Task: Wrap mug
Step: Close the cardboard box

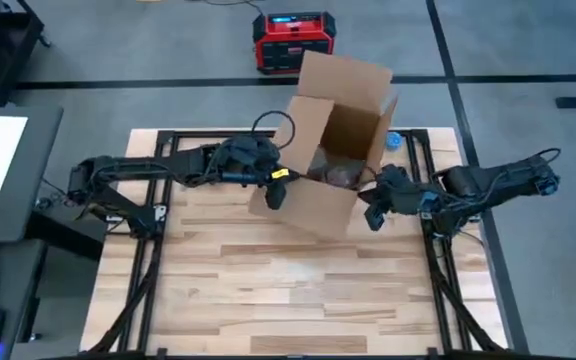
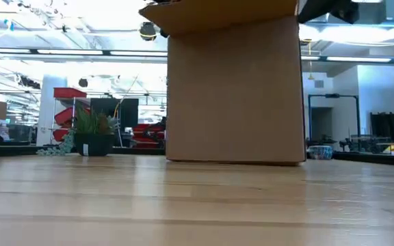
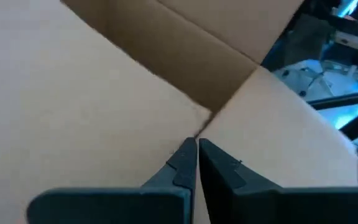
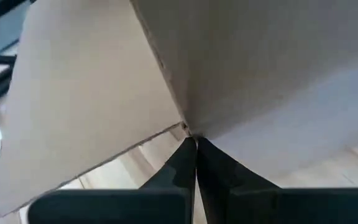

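An open cardboard box (image 1: 333,150) stands on the table's far middle, resting on its bottom (image 2: 234,158) with its flaps up. Inside it lies a crumpled grey-brown bundle (image 1: 340,173); the mug itself does not show. My left gripper (image 1: 276,192) is shut at the box's near left corner, beside a flap (image 1: 268,196) that is folded outward. My right gripper (image 1: 373,207) is shut at the box's near right corner. My left gripper has its shut fingertips (image 3: 188,152) against the box's corner seam (image 3: 199,129), where two cardboard faces meet, coming level from the table's left. Whether a cardboard edge lies between the fingers, I cannot tell. The box stands upright on the table. My right gripper has its shut fingertips (image 4: 185,152) at the box's corner (image 4: 184,127), where a flap meets the wall, coming level from the table's right. Whether cardboard is caught between the fingers, I cannot tell.
A blue object (image 1: 394,141) lies behind the box at the far right. A red device (image 1: 293,42) stands on the floor beyond the table. The wooden tabletop (image 1: 288,290) lies bare on the near side of the box.
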Tool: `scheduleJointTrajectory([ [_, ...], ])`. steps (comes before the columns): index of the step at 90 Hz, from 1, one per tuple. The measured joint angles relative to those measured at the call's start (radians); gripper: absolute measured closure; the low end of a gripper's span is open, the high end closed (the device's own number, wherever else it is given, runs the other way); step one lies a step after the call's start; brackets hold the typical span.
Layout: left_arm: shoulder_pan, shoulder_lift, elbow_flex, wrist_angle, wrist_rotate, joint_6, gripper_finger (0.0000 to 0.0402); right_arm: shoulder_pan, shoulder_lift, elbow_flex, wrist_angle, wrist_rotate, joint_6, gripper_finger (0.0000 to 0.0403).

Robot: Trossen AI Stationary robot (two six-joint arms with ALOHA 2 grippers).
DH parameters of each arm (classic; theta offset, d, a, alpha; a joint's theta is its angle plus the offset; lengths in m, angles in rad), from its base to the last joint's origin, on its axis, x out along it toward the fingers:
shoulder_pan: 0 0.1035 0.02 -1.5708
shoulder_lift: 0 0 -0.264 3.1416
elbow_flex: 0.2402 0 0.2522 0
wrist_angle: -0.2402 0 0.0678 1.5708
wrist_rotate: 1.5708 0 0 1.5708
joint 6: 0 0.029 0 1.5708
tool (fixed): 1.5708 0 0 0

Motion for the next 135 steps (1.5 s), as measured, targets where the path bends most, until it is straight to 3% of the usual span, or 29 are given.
scheduleJointTrajectory([
  [8, 0.001, -0.004, 0.057, 0.007, 0.017, -0.027, 0.0402, -0.014, 0.0, 0.0, 0.02, -0.037, 0.017, 0.0403],
  [19, 0.01, -0.011, 0.109, -0.01, 0.019, 0.064, 0.0402, -0.019, 0.0, 0.0, 0.028, -0.072, 0.02, 0.0403],
  [38, 0.049, 0.008, 0.106, -0.151, 0.023, 0.147, 0.0402, -0.025, 0.006, 0.001, 0.038, -0.084, 0.011, 0.0403],
  [63, 0.023, 0.019, 0.085, -0.149, 0.047, 0.183, 0.0402, -0.044, 0.086, 0.002, 0.117, -0.09, -0.055, 0.0403],
  [83, -0.017, 0.019, 0.083, -0.157, 0.086, 0.168, 0.0402, -0.098, 0.153, 0.002, 0.167, -0.266, -0.198, 0.0403],
  [110, -0.13, 0.019, 0.083, -0.089, 0.084, 0.103, 0.0402, -0.132, 0.025, 0.002, 0.126, -0.325, -0.279, 0.0403],
  [135, -0.112, 0.054, 0.085, -0.03, 0.053, 0.079, 0.0402, -0.239, -0.084, 0.002, 0.139, -0.359, -0.386, 0.0403],
])
